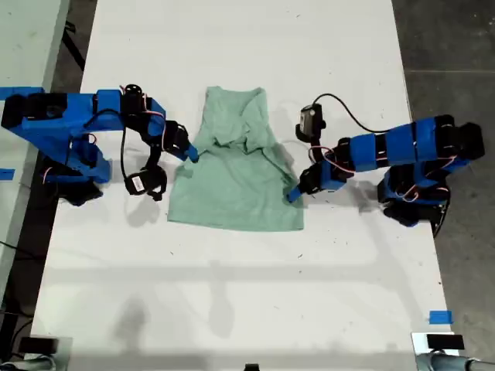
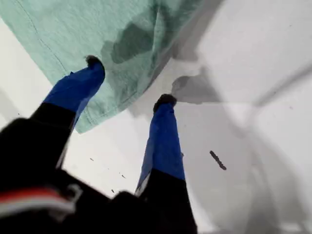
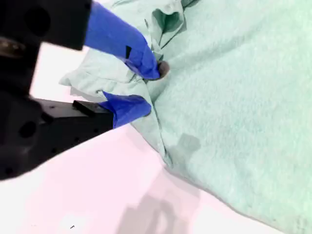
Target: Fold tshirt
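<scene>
- White and long, the surface (image 1: 232,294) fills the middle of the exterior view, with grey floor (image 1: 456,46) on that view's right.
- The tshirt (image 1: 232,185) lies in the middle of the surface, between the two blue arms. It is pale green and partly folded, with bunched cloth near its far end.
- My first gripper (image 2: 129,83) is at the tshirt's corner on the exterior view's right. Its jaws are spread apart. One fingertip (image 2: 93,62) is over the cloth edge and the other is over the bare surface. It holds nothing.
- My second gripper (image 3: 146,87) is at the tshirt's edge on the exterior view's left. Its jaws are partly open above the cloth.
</scene>
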Action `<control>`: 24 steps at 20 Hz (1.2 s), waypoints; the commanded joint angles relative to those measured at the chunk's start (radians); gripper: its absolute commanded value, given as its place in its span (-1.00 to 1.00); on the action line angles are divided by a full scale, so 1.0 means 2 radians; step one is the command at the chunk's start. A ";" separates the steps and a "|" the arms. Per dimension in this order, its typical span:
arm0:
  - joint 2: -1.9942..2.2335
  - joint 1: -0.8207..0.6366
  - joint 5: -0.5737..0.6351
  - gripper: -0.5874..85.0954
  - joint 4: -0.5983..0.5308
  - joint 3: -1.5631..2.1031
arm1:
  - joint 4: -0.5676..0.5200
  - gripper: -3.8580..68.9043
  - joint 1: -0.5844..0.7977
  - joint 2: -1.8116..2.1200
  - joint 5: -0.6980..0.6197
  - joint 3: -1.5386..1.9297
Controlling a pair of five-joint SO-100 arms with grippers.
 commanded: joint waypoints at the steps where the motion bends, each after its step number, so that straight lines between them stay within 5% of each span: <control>1: 0.025 -0.001 -0.004 -0.78 0.002 -0.006 | -0.005 -0.31 -0.001 0.001 0.018 -0.007; 7: 0.025 -0.005 -0.001 -0.78 0.006 -0.004 | 0.017 -0.33 -0.027 -0.054 0.037 -0.059; 11: 0.028 -0.005 -0.001 -0.78 0.011 -0.004 | 0.034 -0.90 -0.044 -0.074 0.061 -0.084; 14: 0.029 -0.004 -0.002 -0.78 0.012 -0.002 | 0.091 -0.90 -0.047 -0.041 0.067 -0.101; 19: 0.029 -0.004 -0.001 -0.78 0.012 -0.002 | 0.274 -0.90 -0.048 0.040 0.055 -0.201; 24: 0.031 -0.003 -0.004 -0.78 0.016 -0.005 | 0.247 -0.90 -0.060 -0.121 0.052 -0.368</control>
